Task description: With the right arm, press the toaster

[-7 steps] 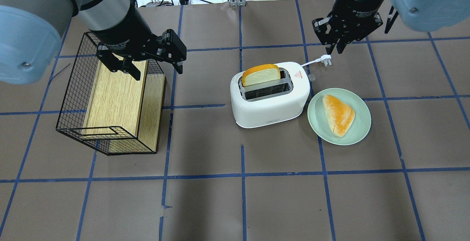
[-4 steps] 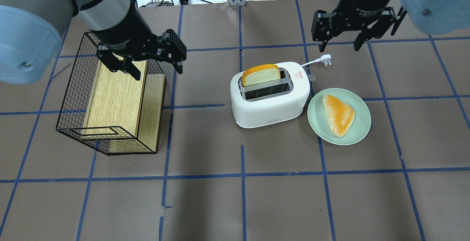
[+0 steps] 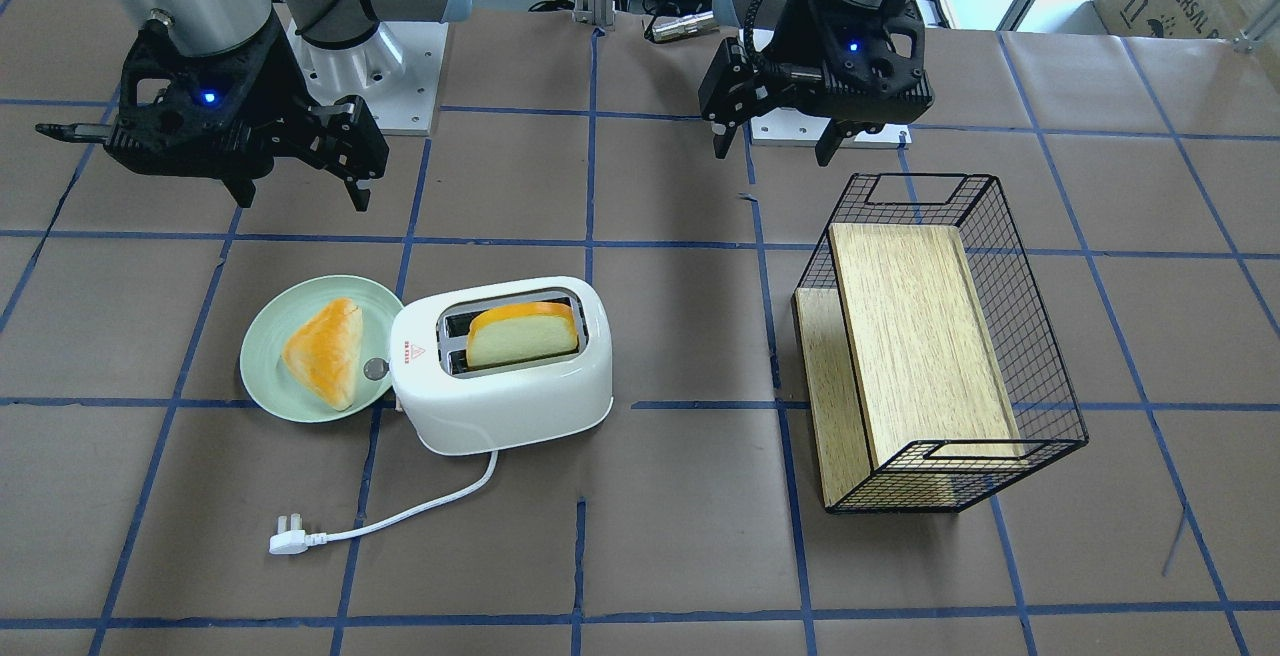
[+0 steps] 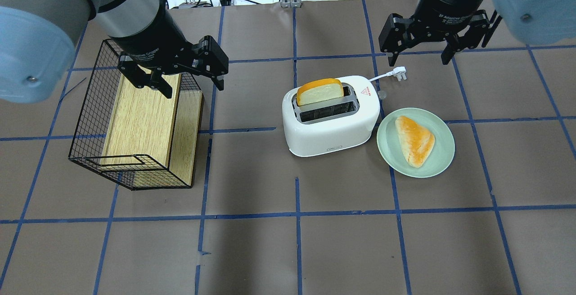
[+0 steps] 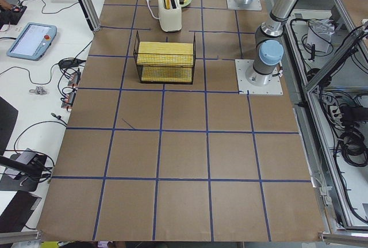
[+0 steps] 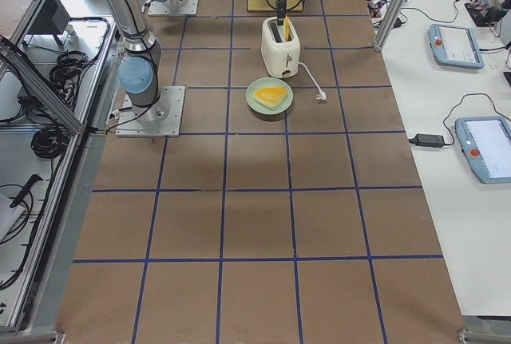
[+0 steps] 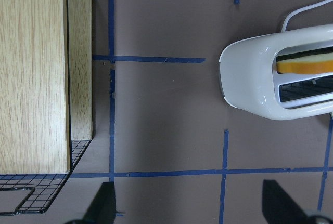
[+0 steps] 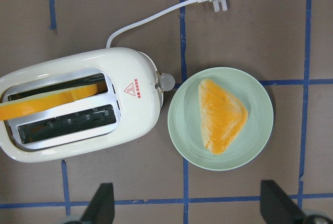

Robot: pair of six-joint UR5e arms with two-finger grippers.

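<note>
The white two-slot toaster (image 4: 330, 128) stands mid-table with a slice of bread (image 4: 319, 91) upright in its far slot. It also shows in the front view (image 3: 510, 401) and the right wrist view (image 8: 135, 120). Its silver knob (image 8: 166, 81) is on the end facing the plate, and its cord ends in a plug (image 4: 399, 73) lying loose on the table. My right gripper (image 4: 418, 59) is open and empty. It hovers behind and to the right of the toaster, apart from it, and shows in the front view (image 3: 300, 201). My left gripper (image 4: 193, 89) is open and empty over the basket's far end.
A pale green plate (image 4: 443, 160) with a triangular bun (image 4: 415, 140) lies right beside the toaster's knob end. A black wire basket (image 4: 90, 119) holding a wooden board (image 4: 139, 119) sits at the left. Brown paper with blue tape lines covers the table.
My right gripper has opened from nearly shut to wide open and drawn slightly back and to the right, away from the plug. The left arm and the toaster have not moved.
</note>
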